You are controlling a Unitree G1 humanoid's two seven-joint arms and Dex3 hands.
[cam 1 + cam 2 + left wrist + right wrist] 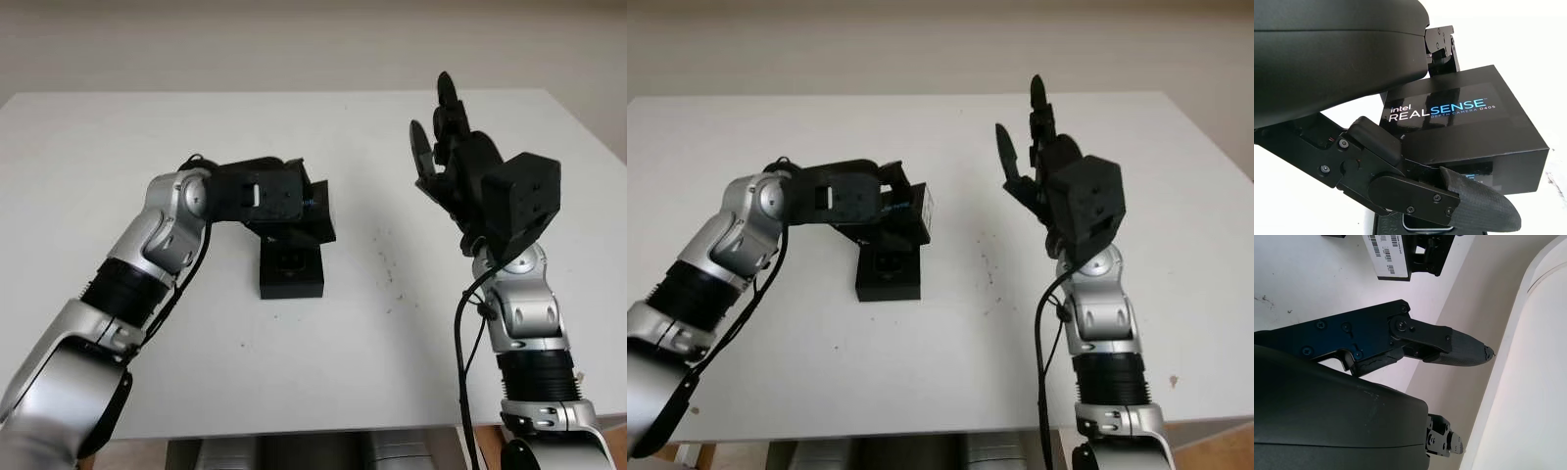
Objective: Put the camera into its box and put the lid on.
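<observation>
My left hand (279, 201) is shut on the black box lid (318, 213), printed "Intel RealSense" (1449, 112), with one finger (1474, 208) curled under its side. The lid hangs over the far end of the open black box base (291, 272), which lies on the white table (98, 147). I cannot tell whether lid and base touch. A pale shape, possibly the camera (1420, 226), peeks from the base below the lid. My right hand (446, 137) is open and raised well to the right of the box, holding nothing; from there the lid's white label side (1388, 257) is visible.
Small dark specks (384, 262) mark the table between the box and my right arm. The table's front edge (294, 431) runs close to me, and a pale wall (294, 39) stands behind its far edge.
</observation>
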